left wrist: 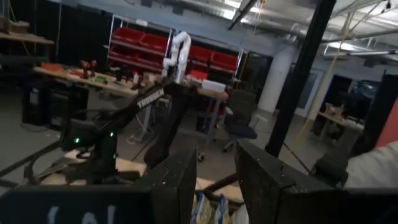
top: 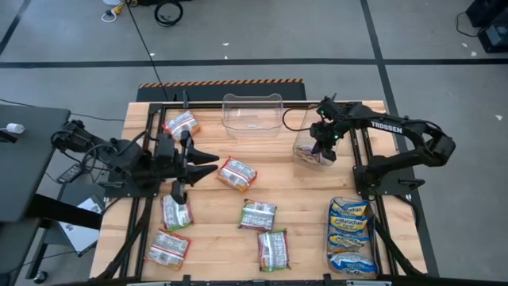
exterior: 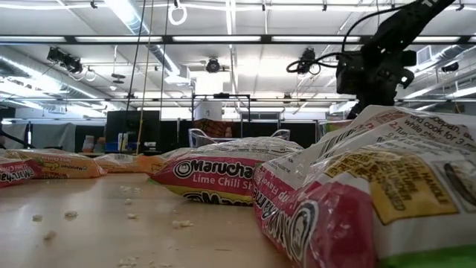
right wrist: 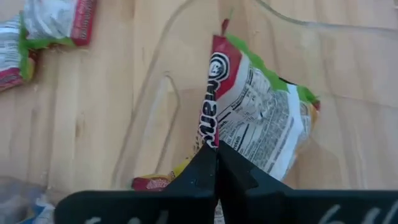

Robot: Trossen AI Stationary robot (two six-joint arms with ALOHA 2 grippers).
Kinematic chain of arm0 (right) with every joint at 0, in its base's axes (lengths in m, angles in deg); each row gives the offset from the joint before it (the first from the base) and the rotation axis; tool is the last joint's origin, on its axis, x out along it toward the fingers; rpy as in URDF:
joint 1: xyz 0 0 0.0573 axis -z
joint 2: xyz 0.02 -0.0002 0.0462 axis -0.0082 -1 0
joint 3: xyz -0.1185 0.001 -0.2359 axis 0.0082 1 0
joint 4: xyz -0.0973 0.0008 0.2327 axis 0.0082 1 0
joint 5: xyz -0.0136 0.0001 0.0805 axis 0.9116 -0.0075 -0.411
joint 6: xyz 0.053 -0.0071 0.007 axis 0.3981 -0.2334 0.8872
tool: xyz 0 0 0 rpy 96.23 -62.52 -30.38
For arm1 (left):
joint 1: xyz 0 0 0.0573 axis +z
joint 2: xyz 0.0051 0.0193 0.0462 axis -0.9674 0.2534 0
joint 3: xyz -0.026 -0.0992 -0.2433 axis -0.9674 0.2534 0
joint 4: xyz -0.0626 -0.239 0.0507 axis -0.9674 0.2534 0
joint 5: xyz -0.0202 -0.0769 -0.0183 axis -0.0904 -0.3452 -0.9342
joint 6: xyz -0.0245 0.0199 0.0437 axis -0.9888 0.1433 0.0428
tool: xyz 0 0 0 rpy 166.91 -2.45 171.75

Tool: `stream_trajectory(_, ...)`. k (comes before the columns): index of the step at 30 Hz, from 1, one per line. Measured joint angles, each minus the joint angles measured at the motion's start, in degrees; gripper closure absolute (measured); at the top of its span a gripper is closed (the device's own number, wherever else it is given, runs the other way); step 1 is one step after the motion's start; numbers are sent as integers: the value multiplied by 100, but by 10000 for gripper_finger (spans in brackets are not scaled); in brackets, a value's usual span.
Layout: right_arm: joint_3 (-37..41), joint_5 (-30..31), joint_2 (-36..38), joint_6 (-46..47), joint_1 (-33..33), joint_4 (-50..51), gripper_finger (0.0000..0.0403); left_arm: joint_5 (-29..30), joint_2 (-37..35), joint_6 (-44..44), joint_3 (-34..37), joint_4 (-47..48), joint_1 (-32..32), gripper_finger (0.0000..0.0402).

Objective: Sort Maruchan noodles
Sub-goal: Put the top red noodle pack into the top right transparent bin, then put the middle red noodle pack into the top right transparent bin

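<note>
Packet (right wrist: 255, 124), red-green-white, crinkled, shiny

Low view: the near red-and-green shiny plastic noodle packet (exterior: 372, 197) is cut off by the right and bottom edges and blurred, so its print is only partly readable. It hides the right end of the red-and-white "Lime Chili" packet (exterior: 223, 175) behind it.

Right wrist view: the dark right gripper (right wrist: 216, 163) covers the lower edge of the pinched red-green-white packet (right wrist: 258, 127).

High view: the stacked blue-and-yellow packets (top: 351, 236) overlap; count unclear, and the large "Maruchan" print is readable.
</note>
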Motion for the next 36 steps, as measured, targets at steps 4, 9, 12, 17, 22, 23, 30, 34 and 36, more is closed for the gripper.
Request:
stream_trajectory(4,-2,221,7,228,-181,-138,358,190,158,257,0,-291,24,287)
stream_trajectory(9,-27,667,23,302,-388,-14,295,201,254,269,0,-286,152,287)
stream_trajectory(12,-297,1261,127,555,-562,90,263,215,271,244,0,-240,232,287)
stream_trajectory(17,-1147,2700,387,590,-1031,664,238,227,272,231,0,-61,283,287)
stream_trajectory(22,-2039,2904,560,1492,-2045,960,239,225,270,-45,0,603,208,287)
stream_trajectory(23,-2152,3011,566,1748,-2366,910,240,224,270,-124,2,773,172,287)
stream_trajectory(30,-2362,4565,11,3796,-4952,-316,240,204,260,-671,2,1819,-296,287)
stream_trajectory(34,-2428,5066,-972,4894,-5940,-994,240,-333,252,-935,4,2256,-642,287)
stream_trajectory(36,-2628,5112,-1610,5292,-6219,-1015,240,-582,222,-1035,4,2417,-798,287)
